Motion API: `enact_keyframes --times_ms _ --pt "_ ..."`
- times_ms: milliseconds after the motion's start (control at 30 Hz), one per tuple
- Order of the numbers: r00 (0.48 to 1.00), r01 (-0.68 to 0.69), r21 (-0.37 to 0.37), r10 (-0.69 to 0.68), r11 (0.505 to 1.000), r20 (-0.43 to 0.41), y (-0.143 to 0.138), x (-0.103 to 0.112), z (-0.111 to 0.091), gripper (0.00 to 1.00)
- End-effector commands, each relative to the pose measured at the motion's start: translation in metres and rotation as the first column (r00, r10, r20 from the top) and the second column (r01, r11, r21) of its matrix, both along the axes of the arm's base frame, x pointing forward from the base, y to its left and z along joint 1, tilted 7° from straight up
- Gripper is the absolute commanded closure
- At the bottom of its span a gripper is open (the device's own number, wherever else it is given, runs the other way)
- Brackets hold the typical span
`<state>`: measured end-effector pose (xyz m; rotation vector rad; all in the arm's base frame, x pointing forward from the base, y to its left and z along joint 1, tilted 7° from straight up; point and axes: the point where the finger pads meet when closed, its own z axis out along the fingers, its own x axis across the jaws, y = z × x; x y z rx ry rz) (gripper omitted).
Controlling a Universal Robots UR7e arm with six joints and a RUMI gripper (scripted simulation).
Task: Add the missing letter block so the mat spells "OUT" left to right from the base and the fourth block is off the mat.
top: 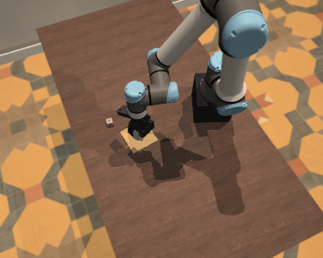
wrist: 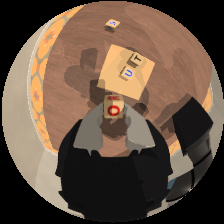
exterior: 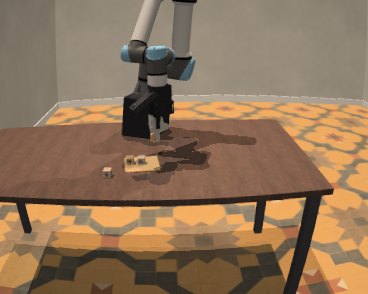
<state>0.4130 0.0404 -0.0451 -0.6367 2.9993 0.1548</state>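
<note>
We see the pincer (top: 139, 135) (exterior: 154, 134) (wrist: 113, 103) closed on the O block (exterior: 153, 137) (wrist: 113, 110), which it seems to carry above the bench (top: 174, 224) (exterior: 238, 175) (wrist: 77, 37), on the base side of the mat (top: 147, 140) (exterior: 150, 166) (wrist: 111, 65). In the wrist view the O looks toward the camera, so we judge that it is the upper face.

The important relation for us is with the U block (exterior: 141, 160) (wrist: 128, 73). It stands on the mat beside the T block (exterior: 130, 160) (wrist: 136, 60), and the O must come at the side of U away from T. Seen from the base this is the left side; in the exterior view, it is the right, where some bare mat remains. In the wrist view, this place is below and a little left of U, between it and the near edge of the mat.

The row of U and T runs obliquely to our pincer, so we think a turn is needed before lowering, to make the O square with them. The place looks narrow: too far out, the block would overhang the edge; too close, it could push U. The S block (top: 109, 120) (exterior: 107, 173) (wrist: 112, 23) lies off the mat, on the far side, and we should leave it there.
</note>
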Motion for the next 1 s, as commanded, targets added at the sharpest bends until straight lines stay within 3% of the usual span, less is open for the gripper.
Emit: enact_keyframes --times_ms 0,533,967 --pt "0.995 0.103 0.0 -0.103 0.995 -0.011 -0.0029 -0.0022 0.0 0.91" --pt "0.943 0.33 0.006 -0.33 0.944 -0.038 -0.0086 -0.0086 -0.001 0.91" --pt "0.908 0.417 0.007 -0.416 0.909 -0.049 -0.0106 -0.0112 -0.0013 0.91"
